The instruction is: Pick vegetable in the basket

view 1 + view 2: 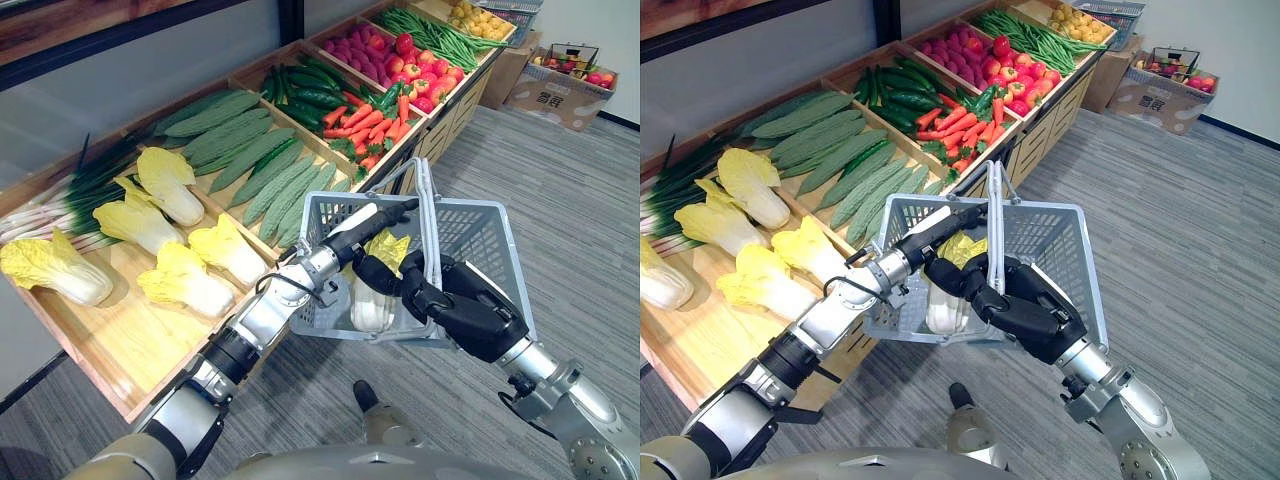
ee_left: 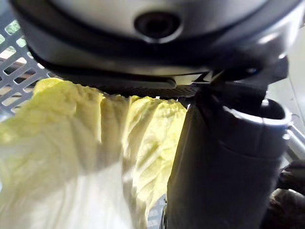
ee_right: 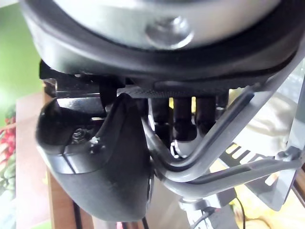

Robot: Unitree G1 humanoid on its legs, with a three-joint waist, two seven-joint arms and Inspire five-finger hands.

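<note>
A grey plastic basket (image 1: pixel 480 235) hangs in front of the produce shelf. My right hand (image 1: pixel 470 310) is curled round its two handles (image 3: pixel 214 157) from the near side. A napa cabbage (image 1: pixel 372 300), white stalk with yellow leaves, lies inside the basket. My left hand (image 1: pixel 370 228) reaches over the basket's near-left rim and lies just above the cabbage with its fingers stretched out towards the far side. In the left wrist view the cabbage's leaves (image 2: pixel 71 143) sit right against the hand, beside the thumb (image 2: pixel 224 157).
A wooden display shelf (image 1: pixel 130 350) runs along the left. It holds more napa cabbages (image 1: pixel 180 280), scallions (image 1: pixel 60 200), bitter gourds (image 1: pixel 260 160), cucumbers (image 1: pixel 305 90), carrots (image 1: pixel 365 125) and green beans (image 1: pixel 430 35). A cardboard box (image 1: pixel 565 85) stands at the back right on grey carpet (image 1: pixel 580 220).
</note>
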